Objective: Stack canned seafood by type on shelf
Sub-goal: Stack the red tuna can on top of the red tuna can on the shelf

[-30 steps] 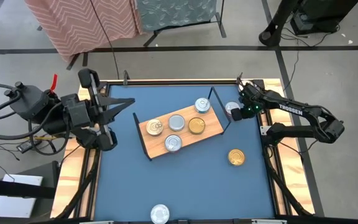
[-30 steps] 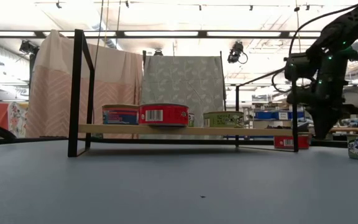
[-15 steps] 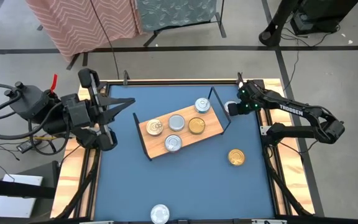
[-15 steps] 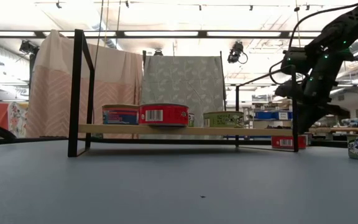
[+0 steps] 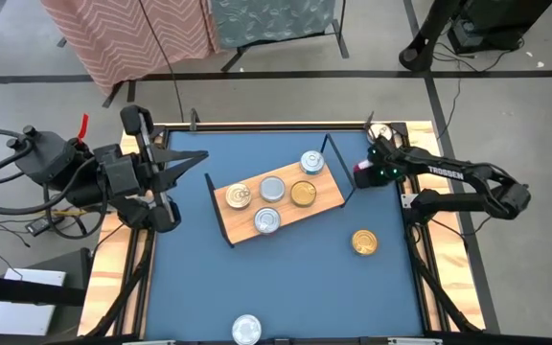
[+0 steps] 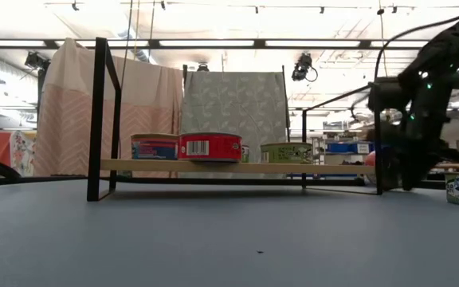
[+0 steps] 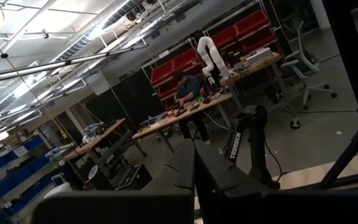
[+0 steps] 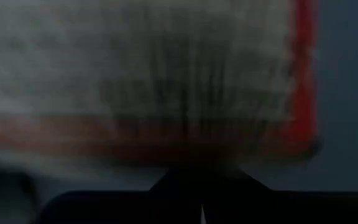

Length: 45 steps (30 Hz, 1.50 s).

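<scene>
The right hand [image 5: 360,172] is down at the tabletop [image 5: 286,278] just off the shelf's [image 5: 326,199] right end frame, fingers closed together, pressed against a red-sided can [image 8: 166,74] that fills its wrist view; whether it grips that can I cannot tell. Just beside this hand stands the shelf, a light-wood board carrying five cans [image 5: 271,189]: three silver-lidded, two gold. Nearer the front edge from the hand, one gold can [image 5: 363,242] lies alone on the blue surface, and well away, at the front rim, one silver can [image 5: 245,329]. The left hand [image 5: 197,158] hangs closed and empty over the tabletop's left side, well apart from the shelf.
</scene>
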{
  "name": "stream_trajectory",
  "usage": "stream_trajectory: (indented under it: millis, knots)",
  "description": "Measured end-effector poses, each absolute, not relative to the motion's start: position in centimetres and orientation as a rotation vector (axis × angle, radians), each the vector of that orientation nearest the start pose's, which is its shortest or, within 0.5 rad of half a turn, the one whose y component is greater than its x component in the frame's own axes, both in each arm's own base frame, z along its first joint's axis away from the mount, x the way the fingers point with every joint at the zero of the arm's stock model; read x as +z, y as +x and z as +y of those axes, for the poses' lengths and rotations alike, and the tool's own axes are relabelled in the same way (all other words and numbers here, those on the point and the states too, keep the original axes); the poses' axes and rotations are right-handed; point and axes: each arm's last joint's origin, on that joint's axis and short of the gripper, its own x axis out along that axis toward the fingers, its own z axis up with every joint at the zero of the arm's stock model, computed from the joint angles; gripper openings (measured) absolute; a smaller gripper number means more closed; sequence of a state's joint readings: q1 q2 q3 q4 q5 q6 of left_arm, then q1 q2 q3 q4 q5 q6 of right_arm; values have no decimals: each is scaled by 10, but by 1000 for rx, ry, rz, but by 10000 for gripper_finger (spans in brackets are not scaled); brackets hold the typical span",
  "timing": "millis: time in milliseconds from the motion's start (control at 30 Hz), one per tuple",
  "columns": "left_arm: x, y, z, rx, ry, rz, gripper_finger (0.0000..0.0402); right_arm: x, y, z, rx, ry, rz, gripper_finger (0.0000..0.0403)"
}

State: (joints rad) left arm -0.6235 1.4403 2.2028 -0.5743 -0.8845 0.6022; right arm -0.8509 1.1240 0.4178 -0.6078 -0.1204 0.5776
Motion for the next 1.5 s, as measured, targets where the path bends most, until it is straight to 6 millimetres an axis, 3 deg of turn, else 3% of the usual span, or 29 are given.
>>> stream_trajectory:
  millis: [267,433,633,867,967,1067,1267,1500]
  knots:
    - [594,180,-102,293,488,-54,6,139,106,-115,-959,1121,1005,0]
    - [594,180,-102,293,489,-54,6,151,111,-113,-843,1187,1000,0]
    - [594,180,-102,293,489,-54,6,207,126,-109,-772,1022,993,1]
    - [594,180,-102,292,521,-49,6,294,137,-104,-555,602,863,19]
    - [594,180,-102,291,533,-46,6,309,138,-107,-474,492,881,52]
    - [594,180,-102,291,533,-46,6,311,138,-110,-370,455,936,99]
    - [594,180,-102,291,520,-48,6,295,139,-116,-200,432,1088,213]
    - [594,180,-102,289,473,-55,6,280,137,-128,-183,247,1319,317]
